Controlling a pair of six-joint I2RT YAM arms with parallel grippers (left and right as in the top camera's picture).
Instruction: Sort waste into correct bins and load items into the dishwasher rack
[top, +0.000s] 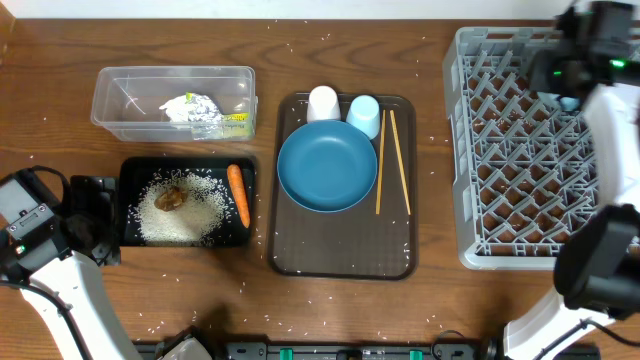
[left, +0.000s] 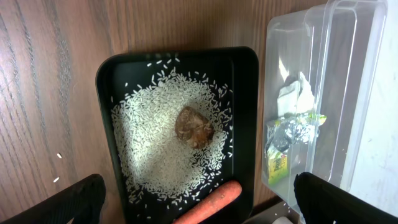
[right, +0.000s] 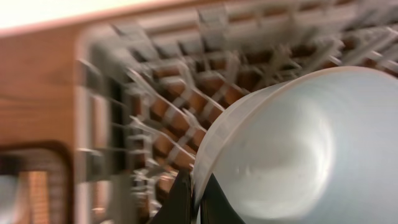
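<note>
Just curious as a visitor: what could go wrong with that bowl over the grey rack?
The right gripper pinches the light-blue bowl only by its rim, so it might slip or tilt. Set down crooked, it could catch on the dividers of the dishwasher rack.

dark-blue plate (top: 327, 165), brown tray (top: 340, 248), grey rack (top: 500, 170)

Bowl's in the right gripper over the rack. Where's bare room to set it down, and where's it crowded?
The rack shows bare grid left of and below the right gripper holding the bowl. On the brown tray only the strip below the plate is free; white cup, blue cup and chopsticks crowd the rest.
</note>
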